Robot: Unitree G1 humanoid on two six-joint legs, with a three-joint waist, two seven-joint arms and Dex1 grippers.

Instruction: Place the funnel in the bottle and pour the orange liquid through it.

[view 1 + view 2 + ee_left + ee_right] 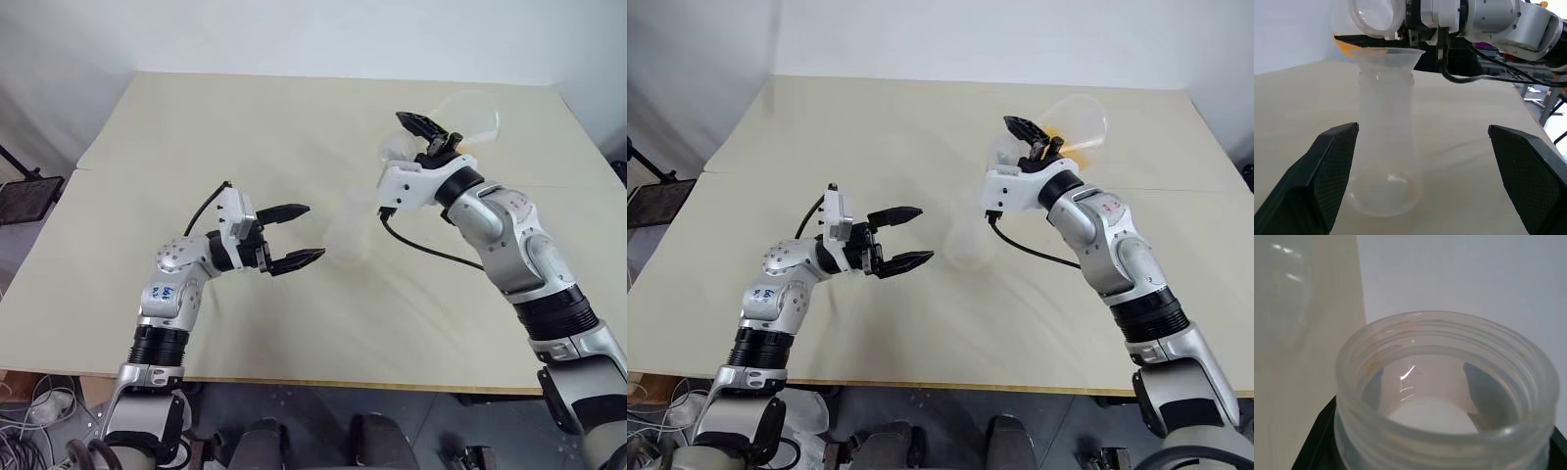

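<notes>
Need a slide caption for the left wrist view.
Funnel seated in bottle; right gripper tips flask of orange liquid above.

The bottle with the funnel in its neck stands between the left gripper's spread fingers (bare gaps either side); the tilted flask blocks from above. The table elsewhere lies open.
</notes>
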